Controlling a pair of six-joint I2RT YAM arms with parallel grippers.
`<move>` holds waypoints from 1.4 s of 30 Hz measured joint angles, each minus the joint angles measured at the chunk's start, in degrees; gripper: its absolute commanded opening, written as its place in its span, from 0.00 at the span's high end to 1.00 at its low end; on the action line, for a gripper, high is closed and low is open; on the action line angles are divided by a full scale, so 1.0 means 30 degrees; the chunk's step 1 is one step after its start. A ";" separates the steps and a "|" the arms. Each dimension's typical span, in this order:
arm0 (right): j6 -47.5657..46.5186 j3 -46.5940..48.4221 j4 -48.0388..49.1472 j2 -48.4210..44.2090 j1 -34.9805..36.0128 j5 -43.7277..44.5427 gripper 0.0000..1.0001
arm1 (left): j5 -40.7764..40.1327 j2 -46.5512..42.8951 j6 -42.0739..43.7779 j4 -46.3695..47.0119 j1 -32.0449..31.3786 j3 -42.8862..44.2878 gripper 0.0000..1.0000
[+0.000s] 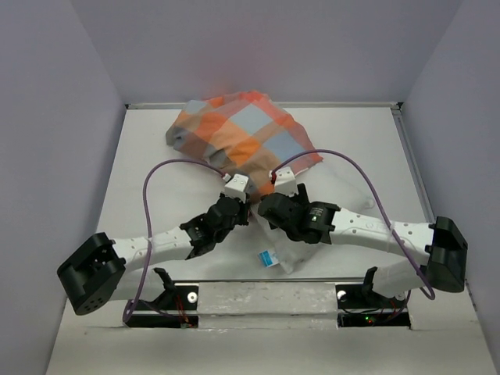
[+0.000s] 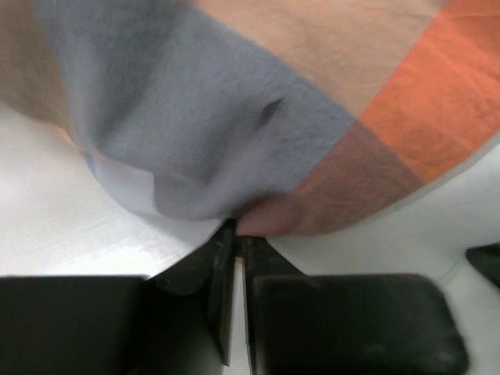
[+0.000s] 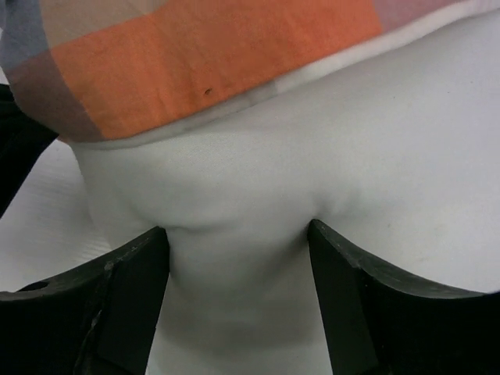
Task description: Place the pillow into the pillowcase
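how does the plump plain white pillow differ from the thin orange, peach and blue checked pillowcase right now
Look: the pillow is plain white and plump; the pillowcase is thin checked fabric.
Pose: the pillowcase covers the pillow's far part; the pillow's near end sticks out bare.
Grip: the right gripper squeezes the pillow with jaws set wide; the left gripper pinches the pillowcase's edge, nearly shut.
Both are soft and gripped.
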 measured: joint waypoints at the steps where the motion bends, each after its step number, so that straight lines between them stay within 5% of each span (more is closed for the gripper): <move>1: -0.0102 0.0000 0.0058 0.0007 -0.0080 0.0015 0.47 | 0.0044 0.0124 -0.0036 0.0044 0.0080 0.0146 1.00; 3: -0.0364 -0.0066 0.0444 -0.0066 -0.0335 -0.0109 0.62 | 0.0153 -0.0044 0.0022 0.0073 0.0124 0.0299 1.00; 5: -0.0627 -0.0393 0.1137 -0.0335 -0.0867 -0.0554 0.98 | 0.0270 -0.0860 -0.0022 -0.0138 0.0189 0.0306 1.00; 6: -0.0882 -0.0510 0.1333 -0.0415 -0.1064 -0.0729 1.00 | 0.0328 -0.1566 -0.0087 -0.0386 0.0189 0.0313 1.00; 12: -0.1880 -0.1413 0.3716 -0.1996 -0.2062 -0.1421 1.00 | 0.1020 -0.4801 -0.0393 -0.2164 0.0197 0.1290 1.00; 20: -0.4393 -0.2317 1.0426 -0.4969 -0.2127 -0.2062 1.00 | 0.4969 -0.2849 -0.0583 -0.4779 0.0204 0.7227 1.00; 28: -0.6346 -0.0831 1.7107 -0.2361 -0.2645 0.0415 1.00 | 0.7730 -0.3555 -0.1639 -0.6696 -0.0189 1.0754 1.00; 35: -0.3570 -0.1821 1.6648 -0.1362 -0.5515 -0.3679 1.00 | 0.7402 -0.5493 -0.2739 -1.0010 -0.0226 1.0652 1.00; 42: -0.4167 0.0656 1.4192 -0.0860 -0.0102 -0.5450 1.00 | 0.5085 -0.8684 -0.2849 -1.3049 -0.0743 1.2058 1.00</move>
